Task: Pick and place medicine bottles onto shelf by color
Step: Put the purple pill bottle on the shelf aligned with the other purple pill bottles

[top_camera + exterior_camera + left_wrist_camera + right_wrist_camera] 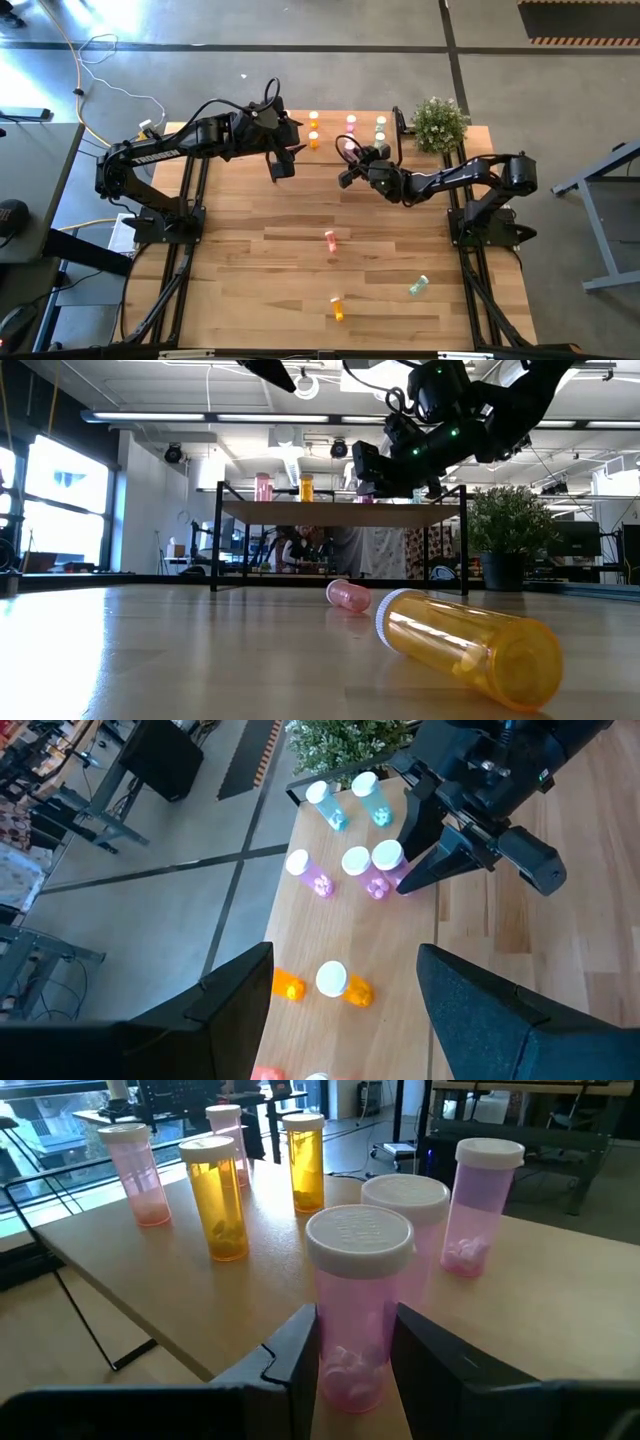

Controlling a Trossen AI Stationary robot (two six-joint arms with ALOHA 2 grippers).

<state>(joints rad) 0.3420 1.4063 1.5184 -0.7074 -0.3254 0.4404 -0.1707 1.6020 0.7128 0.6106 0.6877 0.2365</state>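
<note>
Wood planks make up the bench [300, 250], which stands on a grey concrete floor with a potted plant [440, 122] at its far right corner. Along the far edge sits the shelf [560, 1310], its light board carried on thin black legs.

On the shelf stand upright medicine bottles: orange ones [313, 128] toward the left, pink ones [352, 122] in the middle, pale green ones [381, 128] toward the plant.

The right gripper [347, 160] reaches over the shelf's front edge, and its jaws are clamped narrowly on a pink bottle [357, 1305] with a white cap, upright, its base at the shelf board. A second pink bottle [408, 1230] stands just behind it, and another [482, 1205] a little farther off.

The left gripper [283, 165] hovers above the bench near the shelf's left end, jaws spread wide and holding nothing.

Three bottles lie on their sides on the open bench: a pink one [330, 239] near the centre, an orange one [337, 308] toward the near edge, and a teal one [418, 286] to the right.
</note>
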